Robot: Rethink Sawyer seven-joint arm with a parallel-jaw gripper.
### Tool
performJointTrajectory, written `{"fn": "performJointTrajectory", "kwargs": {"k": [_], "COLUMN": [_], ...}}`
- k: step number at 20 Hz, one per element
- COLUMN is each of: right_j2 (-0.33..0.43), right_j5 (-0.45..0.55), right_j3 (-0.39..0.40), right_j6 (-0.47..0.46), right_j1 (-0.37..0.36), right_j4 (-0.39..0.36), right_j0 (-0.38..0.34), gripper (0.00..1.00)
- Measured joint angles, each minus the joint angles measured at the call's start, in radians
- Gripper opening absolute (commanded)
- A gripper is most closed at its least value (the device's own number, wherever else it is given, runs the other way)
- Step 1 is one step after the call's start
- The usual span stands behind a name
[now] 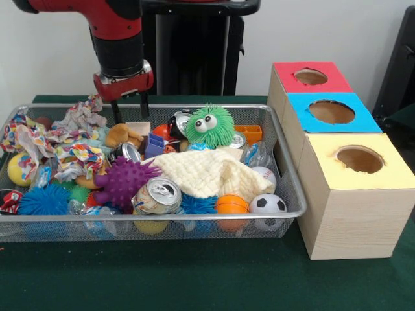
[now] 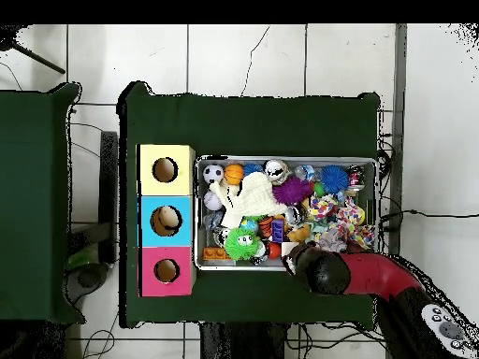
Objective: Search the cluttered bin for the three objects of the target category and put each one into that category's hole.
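- I am holding the gripper (image 1: 129, 105) released and empty, its prongs apart, over the far edge of the wire bin (image 1: 285, 170).
- Inside the bin, a crushed can (image 1: 157, 195), an orange ball (image 1: 231, 205) and a green fuzzy toy (image 1: 209, 126) are lying around a cream cloth (image 1: 211, 172).
- Beside the bin, three boxes are standing: red (image 1: 310, 78), blue (image 1: 332, 112), yellow (image 1: 358, 159).

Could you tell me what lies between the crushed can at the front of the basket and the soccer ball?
In the front view, an orange ball sits between the can and the soccer ball, with a blue spiky ball beside it.
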Motion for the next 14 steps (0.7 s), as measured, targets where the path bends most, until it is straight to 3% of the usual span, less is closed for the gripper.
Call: {"fn": "performJointTrajectory", "kwargs": {"k": [14], "right_j2": [-0.008], "right_j5": [0.0], "right_j3": [-0.012], "right_j6": [0.0], "right_j1": [0.016], "right_j4": [0.029], "right_j0": [0.052], "gripper": [1.0]}}
